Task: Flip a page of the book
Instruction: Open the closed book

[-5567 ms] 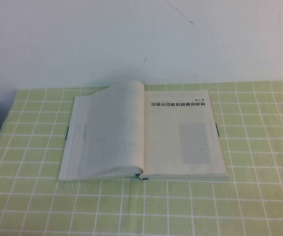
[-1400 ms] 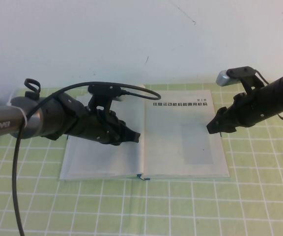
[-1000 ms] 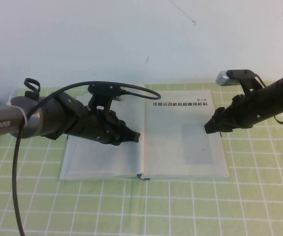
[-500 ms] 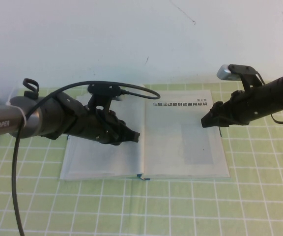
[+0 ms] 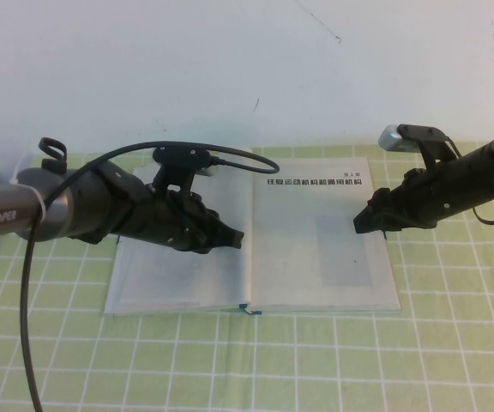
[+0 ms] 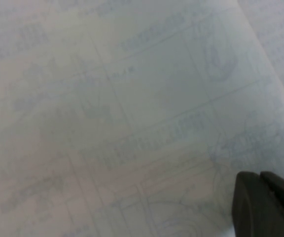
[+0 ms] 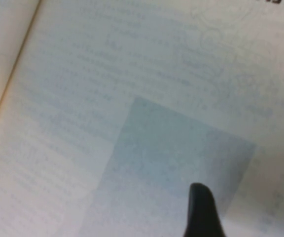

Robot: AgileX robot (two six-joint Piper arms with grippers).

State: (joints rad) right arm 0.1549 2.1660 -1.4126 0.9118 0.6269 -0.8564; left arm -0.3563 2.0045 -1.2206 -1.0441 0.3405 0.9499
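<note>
Green-checked counter (image 5: 453, 343), book (image 5: 187, 283) open; left pincer (image 5: 237, 239) clenched, pressing left leaf; right pincer (image 5: 363, 225) released over page (image 5: 316, 266) right edge; next: lift edge, sweep left

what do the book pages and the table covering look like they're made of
The page of the book: thin matte off-white paper, since faint print shows through it. Tablecloth: likely soft fabric or vinyl with a green check, slightly rippled. Left gripper rests on the left leaf; right gripper is over the heading page.
</note>
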